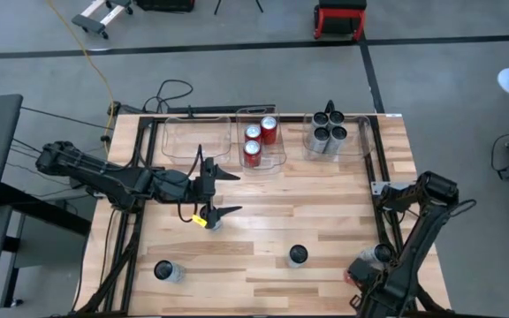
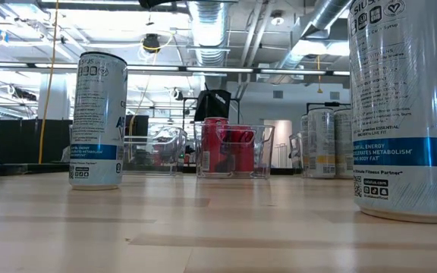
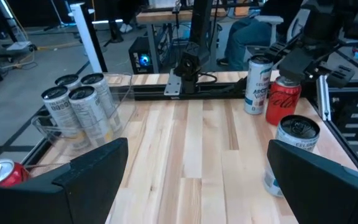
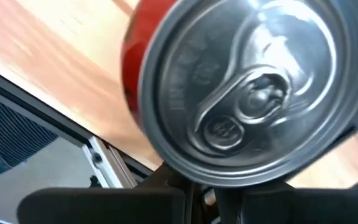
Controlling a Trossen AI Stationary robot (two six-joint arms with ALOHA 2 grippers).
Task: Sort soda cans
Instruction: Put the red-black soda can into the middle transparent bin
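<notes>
Your left end effector [image 1: 208, 193] hangs over the middle of the counter [image 1: 325, 208], toward its left side, with its 2 fingers [image 3: 92, 168] spread wide apart and nothing between them. In the left wrist view they frame bare wood.

Your right end effector [image 1: 358, 272] sits at the counter's near right corner, clamped on a red soda can [image 4: 229, 87]; the right wrist view is filled with that can's silver top and pull tab, the red wall showing behind it. A silver-grey can [image 1: 380, 253] stands just beside it, close to the right edge.

Along the far edge you have 3 clear bins. The left bin [image 1: 194, 137] holds no cans that you can see. The middle bin [image 1: 281, 150] holds 3 red cans [image 1: 260, 140] standing upright. The right bin [image 1: 360, 140] holds 4 silver-grey cans [image 1: 326, 132], packed touching one another.

2 more silver-grey cans stand loose near the front edge: one [image 1: 165, 270] toward the near left corner, the other [image 1: 298, 256] right of centre, well apart from each other. A further silver-grey can [image 1: 212, 221] stands just below your left end effector's near finger; you cannot tell from above whether they touch.
</notes>
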